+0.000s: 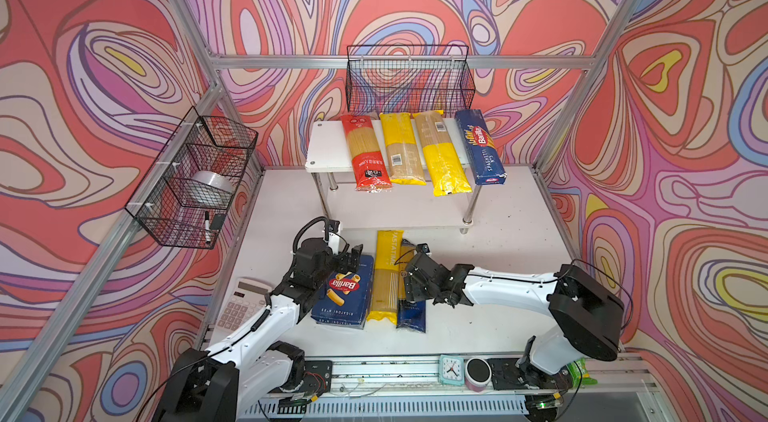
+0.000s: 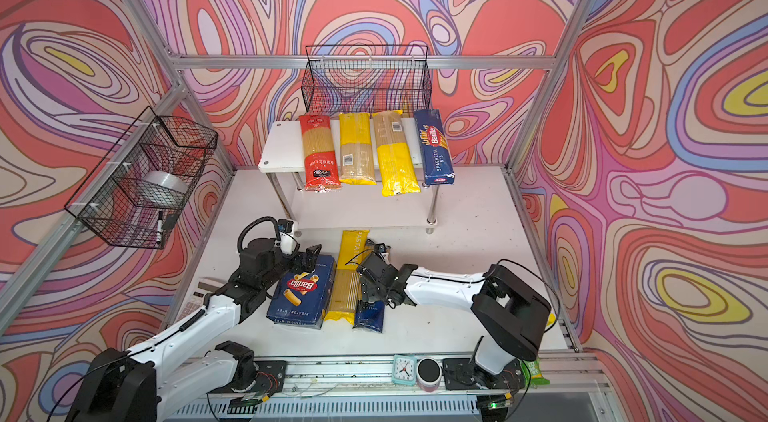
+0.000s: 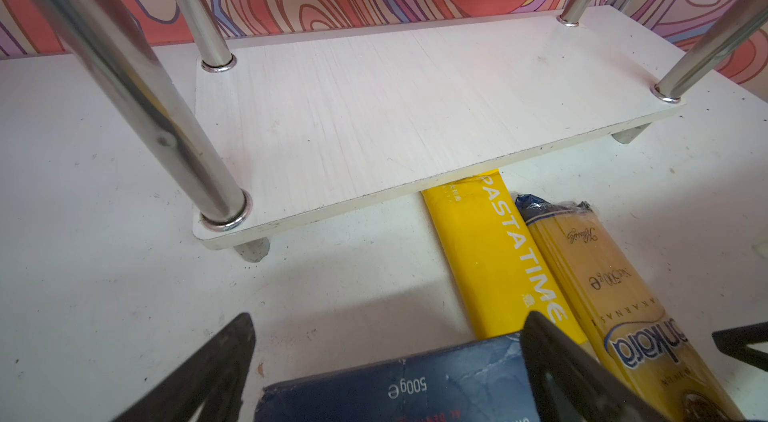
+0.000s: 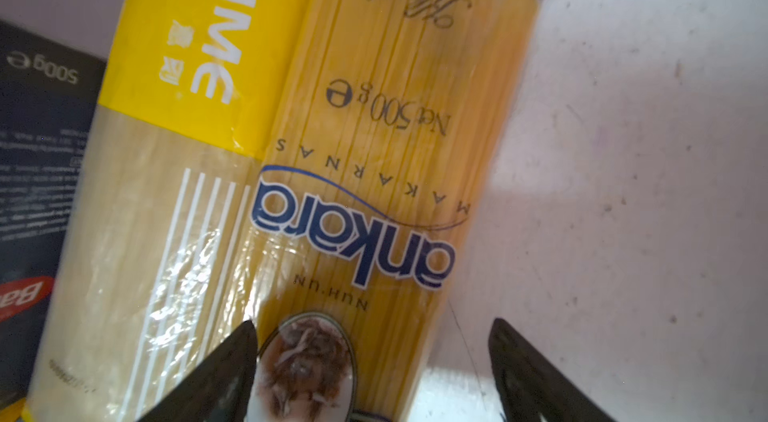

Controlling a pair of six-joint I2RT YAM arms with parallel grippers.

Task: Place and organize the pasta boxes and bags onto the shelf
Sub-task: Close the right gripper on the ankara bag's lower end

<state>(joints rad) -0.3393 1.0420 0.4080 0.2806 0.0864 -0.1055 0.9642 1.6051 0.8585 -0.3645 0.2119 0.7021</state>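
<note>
The clear-windowed blue bag (image 4: pixel 395 150) is laid against the yellow bag (image 4: pixel 166 191) toward the front edge of the desk (image 4: pixel 623 150). It is straddled by the right gripper (image 4: pixel 372 324), jaws released. The box (image 3: pixel 395 391) is under the open left gripper (image 3: pixel 390 316); it is not gripped.

shelf board (image 3: pixel 374 117): matt white wood-grain | legs (image 3: pixel 124 79): shiny chrome | Ankara bag (image 4: pixel 395 129): glossy clear plastic | rigatoni box (image 1: pixel 340 299): cardboard

Probably a robotics lab's test cell, not a home or shop: an aluminium profile frame (image 1: pixel 399 62) boxes in a white tabletop (image 1: pixel 511 241), its walls (image 1: pixel 83 67) covered with printed swirl pattern. A left arm (image 1: pixel 257 324) and a right arm (image 1: pixel 511 287) stand on a front rail (image 1: pixel 386 370) beside a slotted cable duct (image 1: pixel 374 407). Wire baskets (image 1: pixel 409 79) hang on the frame; a small shelf (image 1: pixel 328 150), calculator (image 1: pixel 241 308) and clock (image 1: pixel 451 370) sit as loose props.
</note>
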